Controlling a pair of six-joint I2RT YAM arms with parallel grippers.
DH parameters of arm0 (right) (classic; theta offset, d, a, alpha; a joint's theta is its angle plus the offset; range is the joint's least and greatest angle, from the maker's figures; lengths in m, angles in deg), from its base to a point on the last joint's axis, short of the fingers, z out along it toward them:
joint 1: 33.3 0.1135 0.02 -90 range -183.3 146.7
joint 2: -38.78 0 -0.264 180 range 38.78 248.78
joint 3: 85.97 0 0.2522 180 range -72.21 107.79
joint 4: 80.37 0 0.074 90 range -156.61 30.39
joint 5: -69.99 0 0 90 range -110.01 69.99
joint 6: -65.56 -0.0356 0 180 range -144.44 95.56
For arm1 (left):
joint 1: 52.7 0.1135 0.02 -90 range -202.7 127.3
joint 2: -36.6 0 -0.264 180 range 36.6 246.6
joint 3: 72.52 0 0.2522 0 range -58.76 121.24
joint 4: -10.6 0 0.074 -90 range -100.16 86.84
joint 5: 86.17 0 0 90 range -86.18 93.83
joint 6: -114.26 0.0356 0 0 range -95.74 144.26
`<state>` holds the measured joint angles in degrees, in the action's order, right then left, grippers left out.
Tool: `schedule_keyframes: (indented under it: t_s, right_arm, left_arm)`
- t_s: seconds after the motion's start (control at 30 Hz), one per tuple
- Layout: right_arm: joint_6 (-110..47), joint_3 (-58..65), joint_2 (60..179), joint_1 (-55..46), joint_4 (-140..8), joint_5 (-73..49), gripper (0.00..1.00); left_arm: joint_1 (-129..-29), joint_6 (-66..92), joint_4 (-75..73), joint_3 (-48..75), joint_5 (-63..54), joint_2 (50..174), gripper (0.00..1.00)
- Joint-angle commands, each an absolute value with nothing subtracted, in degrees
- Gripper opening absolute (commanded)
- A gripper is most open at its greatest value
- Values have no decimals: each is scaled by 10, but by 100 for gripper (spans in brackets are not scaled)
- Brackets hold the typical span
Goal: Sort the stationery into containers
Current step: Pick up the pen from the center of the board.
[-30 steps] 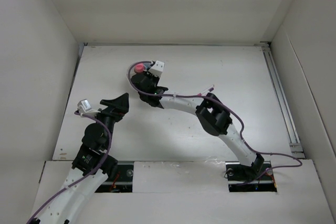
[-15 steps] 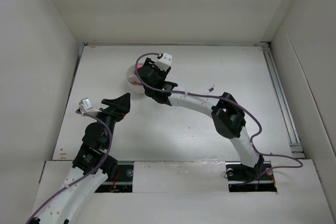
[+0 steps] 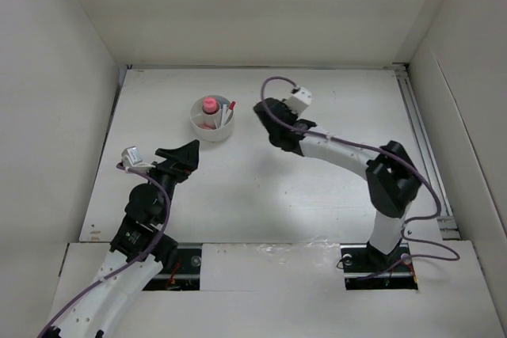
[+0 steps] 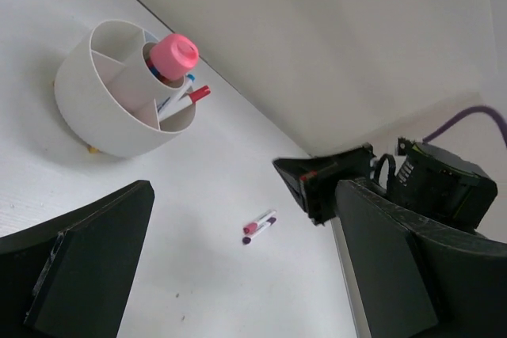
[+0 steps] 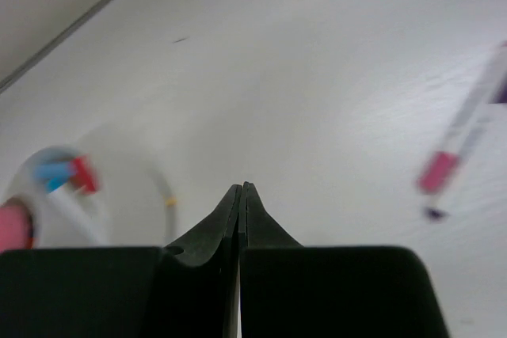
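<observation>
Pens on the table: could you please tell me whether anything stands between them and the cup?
Nothing visible does. In the left wrist view only bare table lies between the pens and the cup; the shut right gripper is not between them.

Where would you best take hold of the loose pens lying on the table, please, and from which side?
Mid-barrel, from straight above. The two pens lie flat and side by side on the table, thin and low, so nothing offers a grip from the side. Jaws should probably straddle the pair across its length; the right gripper, which is shut, would have to open first.
</observation>
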<state>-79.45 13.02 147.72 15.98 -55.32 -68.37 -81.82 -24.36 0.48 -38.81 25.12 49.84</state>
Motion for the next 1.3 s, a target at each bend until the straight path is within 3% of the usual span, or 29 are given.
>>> schedule_keyframes:
  t_s: [0.0, 0.17, 0.2, 0.23, 0.27, 0.33, 0.4, 0.47, 0.6, 0.83, 1.27]
  right_arm:
    - [-904, 35, 1386, 79, -450, -633, 0]
    - [-924, -101, 1282, -13, -424, -597, 3]
    - [-924, -123, 1272, -44, -424, -583, 8]
    - [-914, -130, 1266, -58, -424, -568, 30]
    - [-905, -130, 1266, -71, -430, -548, 38]
    - [-887, -124, 1283, -100, -431, -496, 46]
    - [-882, -110, 1299, -106, -431, -461, 44]
    - [-882, -89, 1330, -106, -431, -451, 32]
    - [-876, -59, 1375, -111, -428, -433, 28]
    - [-871, -53, 1415, -111, -461, -387, 39]
    - [-877, -31, 1438, -111, -454, -408, 39]
  left_arm:
    - [-816, -234, 34, -385, 232, 515, 100]
    - [-816, -234, 48, -385, 198, 536, 100]
    - [-816, -229, 55, -385, 192, 536, 100]
    - [-816, -229, 62, -385, 192, 536, 100]
    - [-816, -229, 62, -385, 192, 536, 100]
    - [-816, -223, 55, -385, 192, 530, 100]
    - [-816, -217, 55, -385, 192, 524, 100]
    - [-816, -217, 49, -385, 198, 518, 100]
    - [-816, -217, 49, -385, 197, 513, 100]
    - [-816, -217, 61, -385, 186, 513, 100]
    - [-816, -212, 67, -391, 180, 529, 100]
